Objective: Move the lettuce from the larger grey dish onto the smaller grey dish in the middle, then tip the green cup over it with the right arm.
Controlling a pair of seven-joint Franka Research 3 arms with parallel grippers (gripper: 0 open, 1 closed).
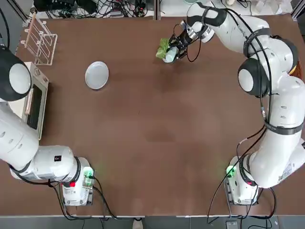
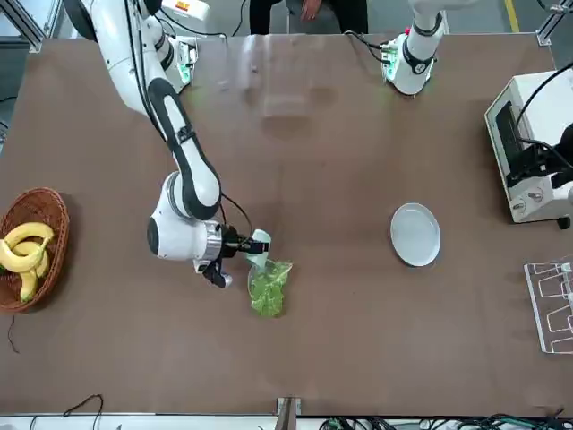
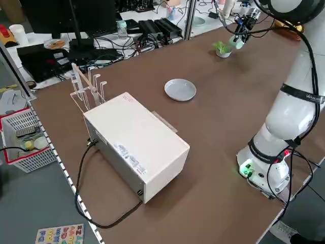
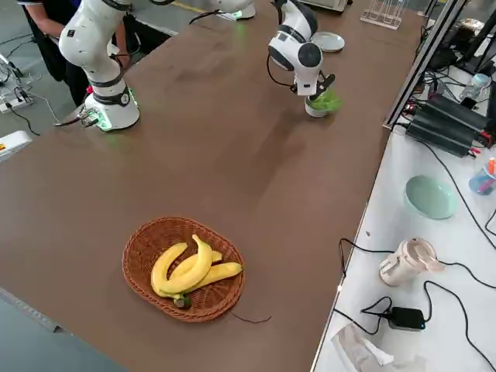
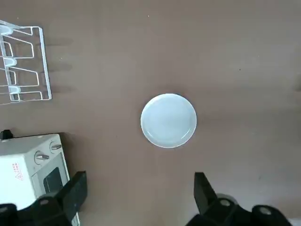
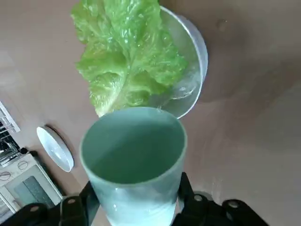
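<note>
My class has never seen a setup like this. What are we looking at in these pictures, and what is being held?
Two white robot arms share a brown table. One picture looks straight down, one faces the robot, two look from its sides, and two come from cameras on the wrists.

On the table are a plate, a bowl with lettuce in it, a basket of bananas, a white rack and a toy-like oven.

The right gripper holds a green cup beside the lettuce, over the table's far side. The left gripper is open and empty, above the table's left part.
</note>
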